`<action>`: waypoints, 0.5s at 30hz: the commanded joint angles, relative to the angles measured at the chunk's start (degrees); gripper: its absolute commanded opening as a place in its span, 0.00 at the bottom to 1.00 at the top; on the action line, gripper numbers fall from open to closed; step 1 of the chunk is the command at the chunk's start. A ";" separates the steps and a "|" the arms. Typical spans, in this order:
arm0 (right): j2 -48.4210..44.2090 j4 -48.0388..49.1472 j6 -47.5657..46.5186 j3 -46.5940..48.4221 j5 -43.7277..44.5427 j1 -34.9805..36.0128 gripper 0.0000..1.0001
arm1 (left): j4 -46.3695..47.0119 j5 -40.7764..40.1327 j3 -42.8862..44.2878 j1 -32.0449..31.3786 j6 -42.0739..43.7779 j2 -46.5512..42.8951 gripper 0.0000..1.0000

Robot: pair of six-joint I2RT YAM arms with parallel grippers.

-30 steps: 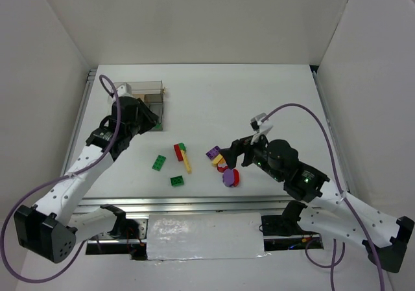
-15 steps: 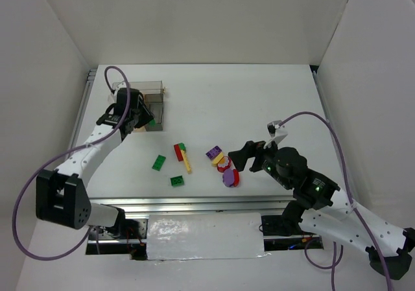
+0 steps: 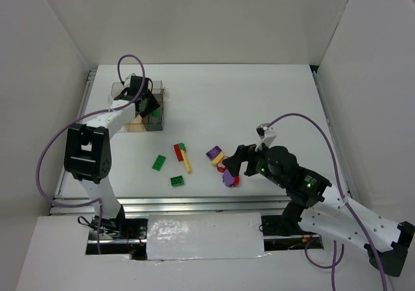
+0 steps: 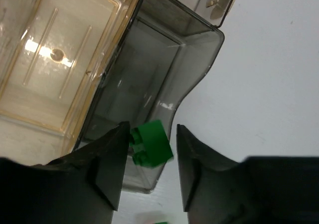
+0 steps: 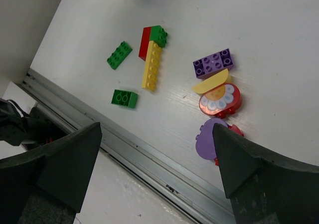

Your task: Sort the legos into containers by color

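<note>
My left gripper [image 3: 144,103] hangs over the clear box [image 3: 154,88] at the far left. In the left wrist view its jaws [image 4: 149,169] are open. A green brick [image 4: 152,143] sits between them, touching the left finger only, over the near end of the grey compartment [image 4: 149,74]. The tan compartment [image 4: 55,59] is empty. My right gripper [image 3: 230,164] is wide open and empty [image 5: 155,134] above the loose legos. These are three green bricks [image 5: 119,55] [image 5: 124,98], a yellow bar [image 5: 151,66], a red brick [image 5: 145,43], a purple brick [image 5: 213,63], a red flower disc [image 5: 220,99] and a purple disc [image 5: 208,140].
A metal rail [image 5: 149,159] runs along the table's near edge, just below the legos. White walls close in the left, right and back sides. A yellow half disc [image 5: 211,82] lies against the red flower disc.
My left gripper has moved back over the box with the green brick and now stands open round it. My right gripper has shifted slightly over the purple disc.
</note>
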 commanded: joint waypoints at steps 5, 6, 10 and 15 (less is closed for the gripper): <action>0.64 0.47 -0.96 0.53 -2.68 -0.07 1.00 | 1.03 -3.69 2.83 0.40 -1.12 -0.57 0.92; 0.73 0.56 -0.96 0.53 -2.76 -0.16 1.00 | 1.03 -4.48 2.04 0.40 -1.03 -1.37 0.99; 1.34 1.00 -0.70 0.79 -3.29 -0.07 0.99 | -1.07 -7.21 -1.73 -0.47 -0.15 -7.60 1.00; 3.63 -0.23 1.58 1.85 -0.75 0.02 1.00 | -3.27 -12.38 -19.12 -8.54 -1.73 -24.91 0.99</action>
